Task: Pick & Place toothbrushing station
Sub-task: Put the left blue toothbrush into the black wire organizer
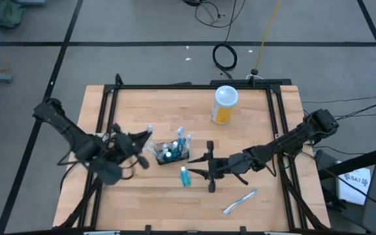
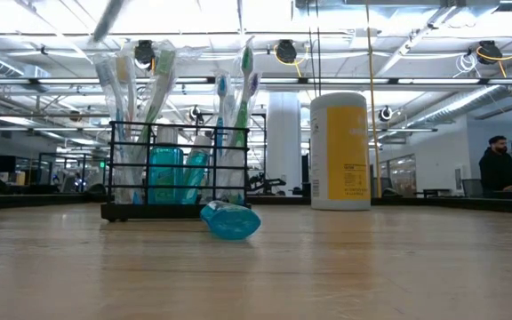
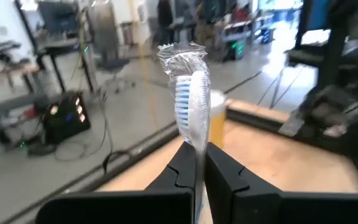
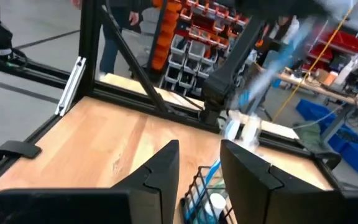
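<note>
Basket: black wire basket (image 1: 173,155) stands upright near the middle of the worktop (image 1: 175,111), already holding several wrapped toothbrushes and tubes with white caps.
Held brush: a wrapped blue-and-white toothbrush (image 3: 191,102) is pinched between the closed fingers of the left end effector (image 1: 145,145), head pointing away from the wrist, just beside the basket on its left.
Right arm: right end effector (image 1: 209,166) hovers just right of the basket with its fingers parted and nothing between them.
Loose items: one teal tube (image 1: 185,176) lies on its side in front of the basket; one more wrapped toothbrush (image 1: 240,202) lies near the front edge, well apart from the rest.
Bystander object: a white-and-yellow canister (image 1: 224,104) stands behind the basket, out of the way.
Count: one basket, one canister, one loose tube, one loose brush, one brush in hand; brushes in the basket overlap too much for a firm count, and two tube caps show among them.
Risk: the thin, slippery wrapper could let the brush twist in the pinch; lowered crooked, it may catch the brushes already standing or nudge the light basket, and both arms crowd the same spot.
</note>
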You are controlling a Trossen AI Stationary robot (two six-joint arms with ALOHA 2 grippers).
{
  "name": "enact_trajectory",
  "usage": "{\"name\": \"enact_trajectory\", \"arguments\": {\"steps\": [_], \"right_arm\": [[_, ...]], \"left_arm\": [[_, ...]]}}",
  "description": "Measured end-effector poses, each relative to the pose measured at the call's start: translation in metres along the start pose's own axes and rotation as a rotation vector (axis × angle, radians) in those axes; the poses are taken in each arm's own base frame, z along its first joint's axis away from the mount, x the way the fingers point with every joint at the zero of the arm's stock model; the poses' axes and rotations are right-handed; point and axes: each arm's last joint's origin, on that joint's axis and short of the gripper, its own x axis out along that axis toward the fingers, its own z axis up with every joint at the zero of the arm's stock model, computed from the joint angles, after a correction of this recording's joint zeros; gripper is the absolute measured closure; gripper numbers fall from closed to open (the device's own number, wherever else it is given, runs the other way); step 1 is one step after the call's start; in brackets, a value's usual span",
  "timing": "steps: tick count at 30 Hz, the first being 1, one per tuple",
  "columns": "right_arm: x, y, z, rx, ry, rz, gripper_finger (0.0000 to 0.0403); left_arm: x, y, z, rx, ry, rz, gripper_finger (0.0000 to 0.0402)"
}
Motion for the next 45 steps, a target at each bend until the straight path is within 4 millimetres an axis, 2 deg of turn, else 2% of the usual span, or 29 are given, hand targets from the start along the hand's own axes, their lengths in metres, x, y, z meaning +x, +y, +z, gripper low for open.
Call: {"name": "enact_trajectory", "arguments": {"steps": [3, 7, 17, 25, 33, 38, 41, 45], "right_arm": [[0.0, 0.0, -0.001, -0.02, 0.008, 0.001, 0.0292], [0.0, 0.0, 0.0, -0.024, 0.003, -0.001, 0.0291], [0.0, 0.0, -0.001, -0.041, 0.004, -0.001, 0.0291], [0.0, 0.0, -0.001, -0.014, 0.005, 0.0, 0.0291], [0.0, 0.0, -0.001, -0.022, 0.004, 0.0, 0.0291], [0.001, -0.001, -0.001, -0.022, 0.005, -0.001, 0.0291], [0.001, -0.001, -0.001, -0.022, 0.005, -0.001, 0.0291], [0.001, -0.001, -0.001, -0.02, 0.004, -0.001, 0.0291]], "left_arm": [[0.007, -0.002, -0.018, -0.035, 0.008, -0.005, 0.0395], [0.006, -0.01, -0.036, -0.036, -0.027, -0.049, 0.0395], [0.007, -0.018, -0.038, -0.083, -0.18, -0.342, 0.0394], [0.011, -0.006, -0.078, -0.073, -0.198, -0.334, 0.0396], [0.019, 0.005, -0.115, 0.049, -0.218, -0.324, 0.0396], [0.025, 0.011, -0.126, 0.017, -0.195, -0.274, 0.0395], [0.034, 0.009, -0.136, 0.018, -0.167, -0.238, 0.0396], [0.037, 0.007, -0.141, -0.025, -0.153, -0.232, 0.0394]]}}
